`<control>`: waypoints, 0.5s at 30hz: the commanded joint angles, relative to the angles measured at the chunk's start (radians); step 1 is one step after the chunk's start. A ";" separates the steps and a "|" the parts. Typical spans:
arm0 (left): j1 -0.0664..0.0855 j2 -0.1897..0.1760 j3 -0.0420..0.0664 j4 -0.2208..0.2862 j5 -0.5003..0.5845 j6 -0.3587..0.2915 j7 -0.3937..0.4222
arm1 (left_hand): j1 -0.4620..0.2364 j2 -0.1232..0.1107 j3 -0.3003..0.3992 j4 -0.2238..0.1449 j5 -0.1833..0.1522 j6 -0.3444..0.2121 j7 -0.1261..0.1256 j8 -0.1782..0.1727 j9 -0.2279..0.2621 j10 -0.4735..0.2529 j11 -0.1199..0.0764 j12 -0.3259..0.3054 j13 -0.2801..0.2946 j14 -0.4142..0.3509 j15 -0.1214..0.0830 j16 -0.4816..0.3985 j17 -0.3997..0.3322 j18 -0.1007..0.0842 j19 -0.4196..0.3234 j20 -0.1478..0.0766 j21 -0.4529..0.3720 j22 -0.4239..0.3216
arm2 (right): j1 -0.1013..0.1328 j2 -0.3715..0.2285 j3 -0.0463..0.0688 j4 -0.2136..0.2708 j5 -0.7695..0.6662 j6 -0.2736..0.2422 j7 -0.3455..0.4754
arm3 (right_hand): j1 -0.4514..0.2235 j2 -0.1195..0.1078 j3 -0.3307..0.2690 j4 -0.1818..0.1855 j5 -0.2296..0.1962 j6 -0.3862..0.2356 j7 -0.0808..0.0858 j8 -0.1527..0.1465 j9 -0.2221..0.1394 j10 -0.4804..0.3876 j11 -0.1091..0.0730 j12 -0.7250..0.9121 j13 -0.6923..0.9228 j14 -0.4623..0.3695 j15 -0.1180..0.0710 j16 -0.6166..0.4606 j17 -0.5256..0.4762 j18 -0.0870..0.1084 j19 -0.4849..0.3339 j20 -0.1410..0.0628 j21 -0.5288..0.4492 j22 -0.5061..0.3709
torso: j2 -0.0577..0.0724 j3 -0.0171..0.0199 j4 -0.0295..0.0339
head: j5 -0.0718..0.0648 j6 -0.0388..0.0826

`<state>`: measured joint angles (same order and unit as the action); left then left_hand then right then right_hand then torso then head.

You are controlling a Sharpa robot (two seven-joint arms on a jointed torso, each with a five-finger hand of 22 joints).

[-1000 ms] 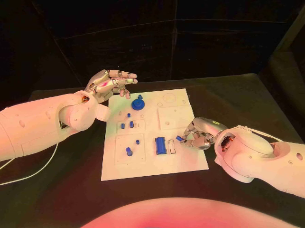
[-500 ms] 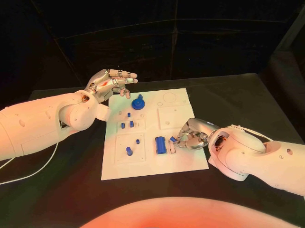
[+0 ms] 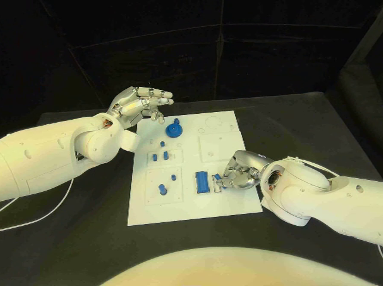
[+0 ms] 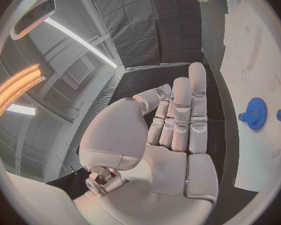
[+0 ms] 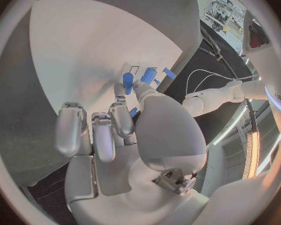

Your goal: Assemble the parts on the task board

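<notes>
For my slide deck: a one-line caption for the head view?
Right hand pinches a small blue part over the white task board; left hand waits open beyond it.

The left white arm enters from the left side of the head view and reaches up toward the far left corner of the table, its silver many-fingered left hand raised in the air with the palm turned sideways. Its fingers are extended side by side and slightly parted, holding nothing. The right white arm comes in from the right side, bent at the wrist, with the silver right hand low and pointed toward the middle of the table. Its fingers curl inward, and a small blue cylindrical part sits pinched at the fingertips.
</notes>
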<state>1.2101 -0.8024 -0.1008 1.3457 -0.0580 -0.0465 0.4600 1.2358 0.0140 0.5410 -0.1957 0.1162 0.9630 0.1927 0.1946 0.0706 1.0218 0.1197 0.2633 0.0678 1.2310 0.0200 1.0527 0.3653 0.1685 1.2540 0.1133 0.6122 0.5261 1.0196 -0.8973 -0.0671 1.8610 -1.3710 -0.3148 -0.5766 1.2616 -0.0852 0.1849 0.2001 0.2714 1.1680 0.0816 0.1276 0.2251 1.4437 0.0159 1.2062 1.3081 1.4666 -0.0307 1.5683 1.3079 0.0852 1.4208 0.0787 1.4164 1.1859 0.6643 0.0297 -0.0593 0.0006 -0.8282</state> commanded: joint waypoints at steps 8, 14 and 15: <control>0.001 -0.001 0.001 0.002 -0.006 0.014 0.004 | -0.008 -0.002 0.005 0.001 0.000 -0.007 0.003 0.006 0.001 -0.006 0.000 0.007 -0.001 -0.007 0.001 0.004 -0.001 0.013 -0.009 0.000 -0.003 0.000 | 0.000 0.011 0.000 -0.004 -0.003 0.041 -0.013 | -0.015 0.003 -0.012 0.005 0.004 0.019 -0.007 0.012 0.005 0.005 -0.012 0.000 0.016 0.104 -0.010 0.003 0.263 -0.014 0.001 -0.010 -0.001 0.001 | 0.000 0.0006 -0.0005 | 0.003 -0.002; 0.001 -0.001 0.001 0.002 -0.006 0.014 0.003 | -0.008 -0.002 0.005 0.001 0.000 -0.007 0.003 0.006 0.001 -0.006 0.000 0.007 -0.001 -0.007 0.001 0.004 -0.001 0.013 -0.009 0.000 -0.003 0.000 | 0.000 0.015 0.000 -0.005 -0.003 0.037 -0.011 | -0.017 0.004 -0.013 0.006 0.005 0.021 -0.008 0.013 0.006 0.006 -0.013 0.002 0.017 0.104 -0.010 0.003 0.263 -0.014 0.001 -0.010 -0.001 0.001 | 0.001 0.0007 -0.0011 | 0.005 -0.004; 0.001 -0.001 0.001 0.002 -0.006 0.015 0.003 | -0.008 -0.002 0.005 0.001 0.000 -0.007 0.003 0.006 0.001 -0.006 0.000 0.007 -0.001 -0.007 0.001 0.004 -0.001 0.013 -0.009 0.000 -0.003 0.000 | 0.000 0.016 0.000 -0.005 -0.003 0.036 -0.010 | -0.018 0.005 -0.014 0.007 0.006 0.021 -0.008 0.013 0.006 0.006 -0.013 0.002 0.017 0.104 -0.011 0.003 0.263 -0.014 0.002 -0.011 -0.001 0.001 | 0.001 0.0007 -0.0012 | 0.005 -0.004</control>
<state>1.2101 -0.8029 -0.1008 1.3456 -0.0604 -0.0441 0.4591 1.2358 0.0140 0.5410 -0.1957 0.1162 0.9631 0.1927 0.1945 0.0706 1.0218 0.1197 0.2633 0.0678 1.2311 0.0200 1.0527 0.3653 0.1685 1.2540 0.1133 0.6122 0.5260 1.0194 -0.8829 -0.0668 1.8551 -1.3718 -0.2882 -0.5864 1.2564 -0.0801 0.1768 0.2083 0.2711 1.1834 0.0726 0.1364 0.2303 1.4508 0.0088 1.2062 1.3080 1.4631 -0.0342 1.5683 1.3077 0.0852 1.4244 0.0750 1.4164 1.1860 0.6644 0.0302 -0.0596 0.0050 -0.8314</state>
